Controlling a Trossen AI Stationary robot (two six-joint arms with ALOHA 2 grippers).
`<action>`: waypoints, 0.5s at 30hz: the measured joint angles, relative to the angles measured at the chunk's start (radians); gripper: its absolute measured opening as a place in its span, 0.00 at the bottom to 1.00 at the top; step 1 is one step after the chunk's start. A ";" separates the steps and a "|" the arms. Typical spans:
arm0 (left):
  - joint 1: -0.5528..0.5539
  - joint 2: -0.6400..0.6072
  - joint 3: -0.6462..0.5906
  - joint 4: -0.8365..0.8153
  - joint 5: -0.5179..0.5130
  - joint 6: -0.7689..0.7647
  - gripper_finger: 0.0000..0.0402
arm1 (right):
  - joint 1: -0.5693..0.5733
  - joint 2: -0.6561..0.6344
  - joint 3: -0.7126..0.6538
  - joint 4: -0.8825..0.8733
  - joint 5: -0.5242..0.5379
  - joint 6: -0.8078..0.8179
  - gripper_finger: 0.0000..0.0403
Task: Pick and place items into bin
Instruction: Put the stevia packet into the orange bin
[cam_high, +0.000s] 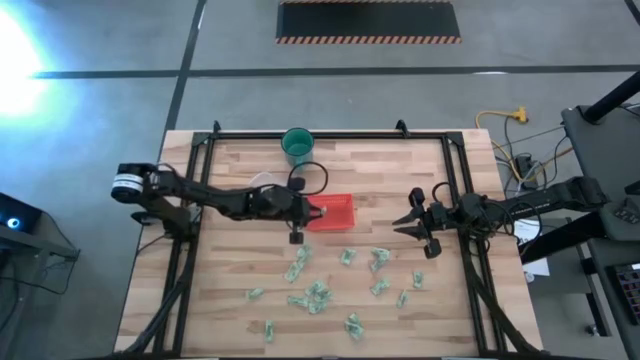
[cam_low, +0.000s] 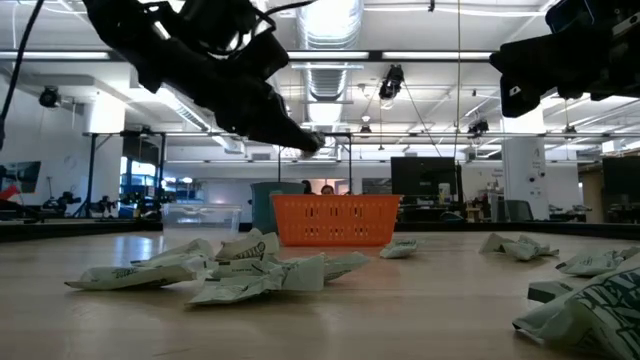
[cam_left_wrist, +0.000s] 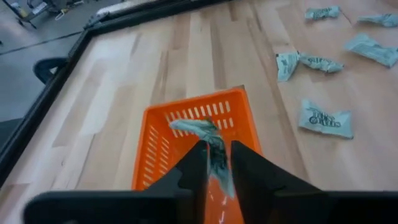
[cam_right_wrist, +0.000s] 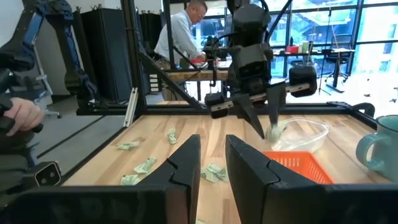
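Observation:
My left gripper (cam_high: 318, 212) hangs over the left part of the bin (cam_high: 340, 213), a small red tray near the table's middle. It is shut on one pale-green crumpled item (cam_left_wrist: 200, 128). The right wrist view shows that item (cam_right_wrist: 273, 132) at the left gripper's fingertips, above the bin (cam_right_wrist: 292, 163). Several more items (cam_high: 320, 295) lie flat on the wood between the bin and the near edge. My right gripper (cam_high: 408, 222) waits right of the bin, above the table. It is open, with nothing between its fingers (cam_right_wrist: 186, 165). My left gripper pinches the item between its two fingers, which are on the wrapper's rear part (cam_left_wrist: 217, 158). The fingers slant down from the table's left side. The wrapper's free crumpled end (cam_left_wrist: 189, 127) sticks out past the fingertips, clear of the bin below.
A green cup (cam_high: 297, 146) stands near the far edge, and a clear round container (cam_high: 265, 182) sits left of the bin under the left arm. A black frame (cam_high: 330, 134) borders the table. Beyond the table a person (cam_right_wrist: 186, 31) stands, and a hand (cam_right_wrist: 18, 115) shows.

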 joint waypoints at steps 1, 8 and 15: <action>0.001 0.017 0.007 0.006 -0.001 0.001 0.19 | 0.000 0.000 0.000 0.000 0.000 0.002 0.17; 0.000 0.114 0.033 0.042 -0.013 0.050 0.37 | 0.000 0.030 0.000 -0.020 -0.008 0.063 0.17; -0.048 0.031 0.043 -0.031 -0.016 0.053 0.40 | 0.036 0.173 0.000 -0.044 -0.032 0.128 0.17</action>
